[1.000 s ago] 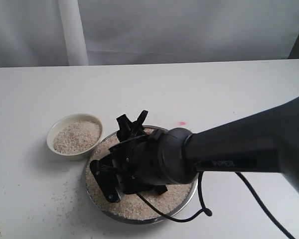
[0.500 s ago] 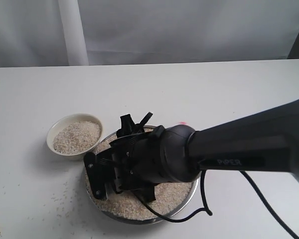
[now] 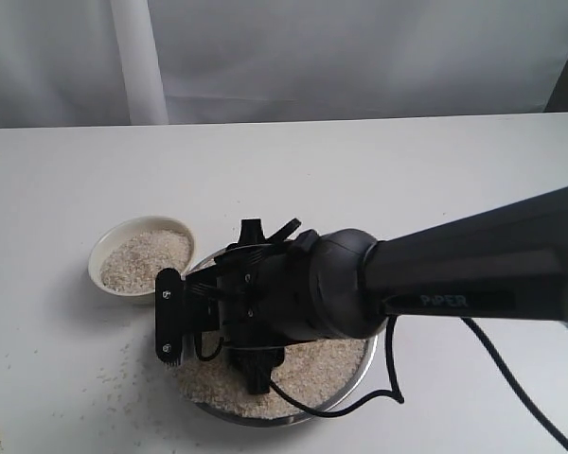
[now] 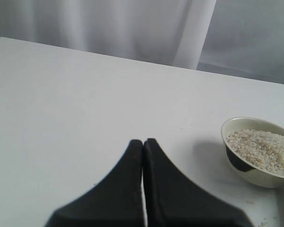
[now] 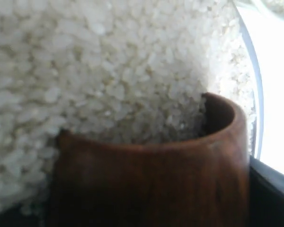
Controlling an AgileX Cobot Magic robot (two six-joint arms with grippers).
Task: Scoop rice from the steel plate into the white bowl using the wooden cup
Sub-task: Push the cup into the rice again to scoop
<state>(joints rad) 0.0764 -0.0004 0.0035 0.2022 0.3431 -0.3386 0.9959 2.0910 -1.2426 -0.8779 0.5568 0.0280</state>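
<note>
The steel plate [image 3: 364, 367] lies at the front middle of the table, full of rice [image 3: 312, 371]. My right arm hangs over it and hides the wooden cup in the exterior view. In the right wrist view the reddish-brown wooden cup [image 5: 151, 179] fills the foreground, its mouth tipped into the rice [image 5: 109, 61], grains lying inside its lip. My right gripper [image 5: 149, 198] is shut on the cup, and the plate's rim [image 5: 255, 94] shows beside it. The white bowl [image 3: 104, 280] holds rice left of the plate. My left gripper [image 4: 143, 143] is shut on nothing, over bare table near the bowl [image 4: 258, 177].
Loose grains [image 3: 123, 378] are scattered on the white table in front of the bowl. A small pink mark [image 3: 346, 234] lies behind the plate. A black cable [image 3: 388, 397] loops off the right arm beside the plate. A grey curtain backs the table.
The right wrist has rolled over the plate. Its black camera mount has swung left and upward from the rice, and the arm has shifted slightly right. Bowl and plate have stayed put.
</note>
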